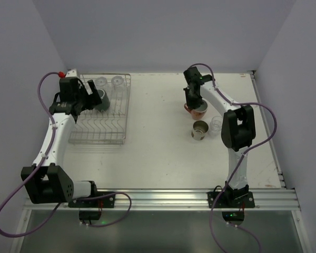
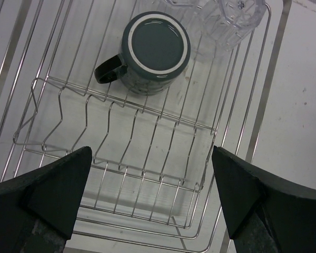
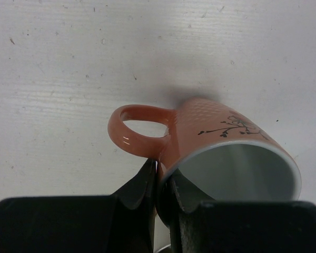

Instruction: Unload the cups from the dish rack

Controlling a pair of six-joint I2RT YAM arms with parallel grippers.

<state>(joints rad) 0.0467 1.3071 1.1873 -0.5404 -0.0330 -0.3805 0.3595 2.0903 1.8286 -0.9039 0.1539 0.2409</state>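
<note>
Pink mug (image 3: 216, 142), rim pinched in the near-shut right gripper (image 3: 158, 179), is at the table (image 1: 158, 116) beside the tan cup (image 1: 200, 129) and seemingly one glass (image 1: 216, 124); green mug (image 2: 155, 50) and two glasses (image 2: 233, 18) wait in the rack (image 2: 147, 176) under the wide-open, empty left gripper (image 2: 151, 158).

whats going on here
Cups are being unloaded from the dish rack. The right gripper is shut on the rim of the salmon-pink mug, tilted over the table beside a tan cup and a clear glass. The left gripper hangs open above the rack, where an upside-down dark green mug and two clear glasses sit.
</note>
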